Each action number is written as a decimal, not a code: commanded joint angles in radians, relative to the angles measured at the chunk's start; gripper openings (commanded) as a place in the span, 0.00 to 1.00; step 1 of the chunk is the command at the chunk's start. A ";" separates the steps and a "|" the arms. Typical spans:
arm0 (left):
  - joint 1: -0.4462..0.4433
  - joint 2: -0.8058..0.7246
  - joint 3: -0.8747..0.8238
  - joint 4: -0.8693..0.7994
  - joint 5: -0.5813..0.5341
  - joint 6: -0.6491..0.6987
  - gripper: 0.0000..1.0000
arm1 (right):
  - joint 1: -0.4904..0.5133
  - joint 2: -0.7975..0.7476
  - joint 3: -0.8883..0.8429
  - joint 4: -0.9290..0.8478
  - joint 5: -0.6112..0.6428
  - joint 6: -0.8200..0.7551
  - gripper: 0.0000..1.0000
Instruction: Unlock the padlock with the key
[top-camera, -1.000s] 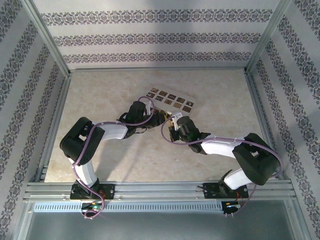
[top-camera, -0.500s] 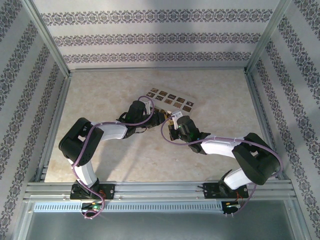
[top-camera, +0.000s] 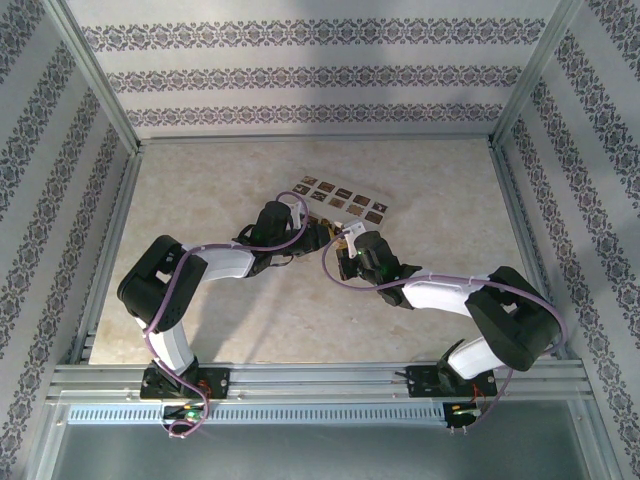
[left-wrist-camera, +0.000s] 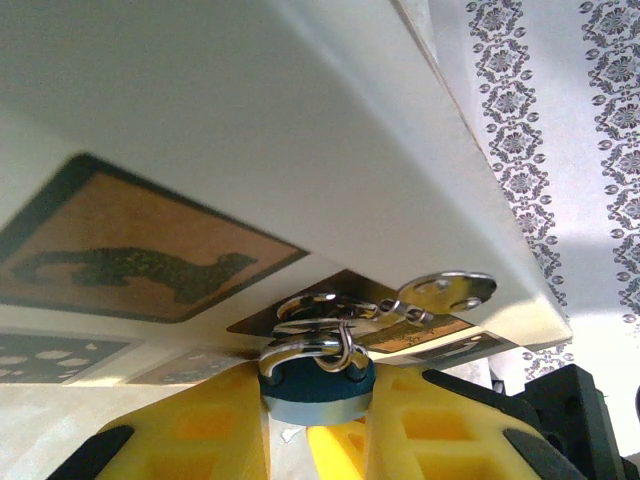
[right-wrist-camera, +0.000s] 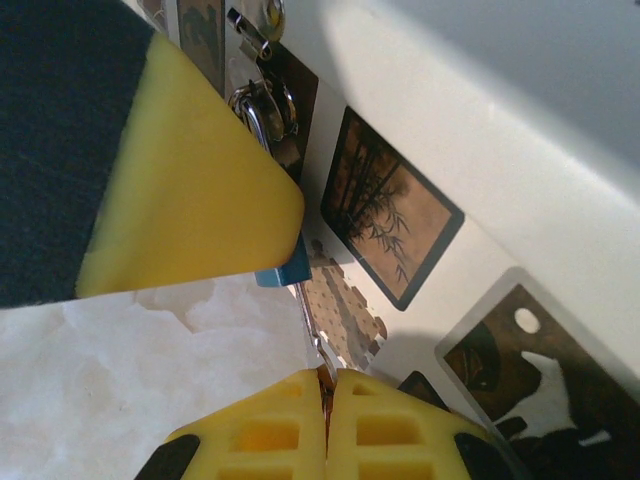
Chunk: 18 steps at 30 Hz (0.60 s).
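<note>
Marble tabletop (top-camera: 250, 310), left gripper (left-wrist-camera: 315, 425) clamping padlock (left-wrist-camera: 315, 395), right gripper (right-wrist-camera: 325, 385) pinching key (right-wrist-camera: 312, 325)

The box (top-camera: 340, 198) lies on the table (top-camera: 200, 180) toward its far side. Just beside the box's near edge sits the padlock (left-wrist-camera: 315, 390), between the fingers (left-wrist-camera: 180, 445) of the left gripper (top-camera: 324, 232), which reaches in from the box's near left. From the box's near right, the right gripper (right-wrist-camera: 325, 385) pinches a key (right-wrist-camera: 316, 340) running to the padlock. A metal latch is at the box's side.

top: high, near edge, looking down on table (top-camera: 300, 310) | wrists: close, low, sharing padlock (left-wrist-camera: 315, 395), cream box (left-wrist-camera: 250, 120)
</note>
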 joint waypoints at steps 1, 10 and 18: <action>-0.018 -0.037 0.032 0.021 0.003 -0.010 0.24 | 0.002 -0.033 0.009 0.043 0.006 -0.026 0.00; -0.019 -0.037 0.036 0.021 0.005 -0.013 0.24 | 0.000 -0.044 0.007 0.057 0.002 -0.036 0.00; -0.018 -0.046 0.037 0.016 0.006 -0.017 0.24 | -0.001 -0.021 0.019 0.068 0.027 -0.053 0.00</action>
